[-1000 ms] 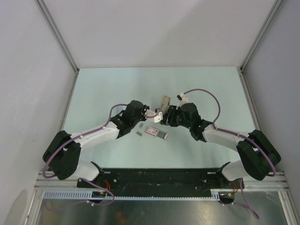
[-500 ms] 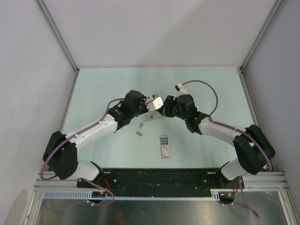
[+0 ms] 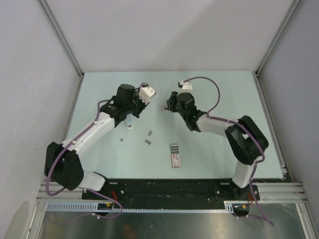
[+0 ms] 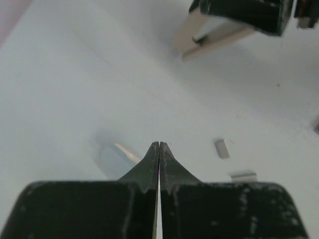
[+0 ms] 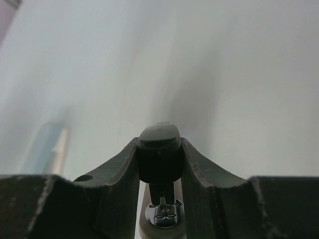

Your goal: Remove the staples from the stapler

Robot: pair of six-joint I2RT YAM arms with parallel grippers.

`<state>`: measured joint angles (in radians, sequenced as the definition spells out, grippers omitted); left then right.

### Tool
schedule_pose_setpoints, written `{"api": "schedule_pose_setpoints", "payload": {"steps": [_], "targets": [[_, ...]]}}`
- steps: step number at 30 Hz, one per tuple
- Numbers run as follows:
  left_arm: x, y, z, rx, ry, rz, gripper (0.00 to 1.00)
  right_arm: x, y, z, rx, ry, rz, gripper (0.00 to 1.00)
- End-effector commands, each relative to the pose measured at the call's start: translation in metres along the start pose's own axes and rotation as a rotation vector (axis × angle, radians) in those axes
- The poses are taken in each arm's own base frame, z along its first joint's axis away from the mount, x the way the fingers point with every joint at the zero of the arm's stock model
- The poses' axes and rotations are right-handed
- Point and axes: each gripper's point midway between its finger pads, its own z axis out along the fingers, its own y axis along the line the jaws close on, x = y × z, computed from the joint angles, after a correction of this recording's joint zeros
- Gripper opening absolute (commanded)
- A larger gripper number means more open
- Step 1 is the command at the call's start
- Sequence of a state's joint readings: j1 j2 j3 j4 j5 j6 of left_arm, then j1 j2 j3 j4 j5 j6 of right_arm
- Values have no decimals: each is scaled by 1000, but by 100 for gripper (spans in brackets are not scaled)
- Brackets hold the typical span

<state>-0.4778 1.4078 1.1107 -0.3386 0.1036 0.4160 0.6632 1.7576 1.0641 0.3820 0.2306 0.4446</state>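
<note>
My right gripper (image 3: 168,105) is shut on the stapler (image 3: 166,106) and holds it above the far middle of the table. In the right wrist view its black top (image 5: 159,149) sits clamped between my fingers (image 5: 199,167). In the left wrist view the stapler's tan metal parts (image 4: 212,34) splay open in a V. My left gripper (image 3: 132,117) is shut and empty, its tips (image 4: 159,145) well above the table. Three short grey staple strips (image 3: 149,133) (image 3: 147,142) (image 3: 122,141) lie on the table; two show in the left wrist view (image 4: 221,148) (image 4: 243,176).
A flat pink-and-white box (image 3: 174,155) lies near the front middle. A small pale translucent piece (image 3: 129,126) stands on the table below my left fingertips, also in the left wrist view (image 4: 115,157) and the right wrist view (image 5: 50,144). Grey walls enclose the table.
My right gripper has moved toward the far side. My left gripper has come off the stapler and turned. More staple strips lie on the table.
</note>
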Motion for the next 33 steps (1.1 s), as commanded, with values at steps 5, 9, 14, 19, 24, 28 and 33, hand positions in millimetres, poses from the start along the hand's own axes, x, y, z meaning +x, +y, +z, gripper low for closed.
{"api": "schedule_pose_setpoints", "payload": {"steps": [5,9,14,19,24,28,33], "targets": [[1,19,-37,29,-43,-206,0,-91,16,49,114,-394,-119,0],[10,25,-45,19,-36,-239,0,-98,21,70,177,-452,-201,0],[16,31,-53,4,-34,-251,0,-79,23,100,231,-420,-300,0],[24,33,-54,3,-27,-271,0,-42,19,101,245,-323,-348,0],[21,32,-60,12,-44,-290,0,3,6,94,290,-169,-352,0],[12,29,-76,16,-76,-283,1,31,-5,76,315,-51,-317,0],[7,33,-91,-24,-91,-260,1,63,-18,55,354,108,-294,6]]}}
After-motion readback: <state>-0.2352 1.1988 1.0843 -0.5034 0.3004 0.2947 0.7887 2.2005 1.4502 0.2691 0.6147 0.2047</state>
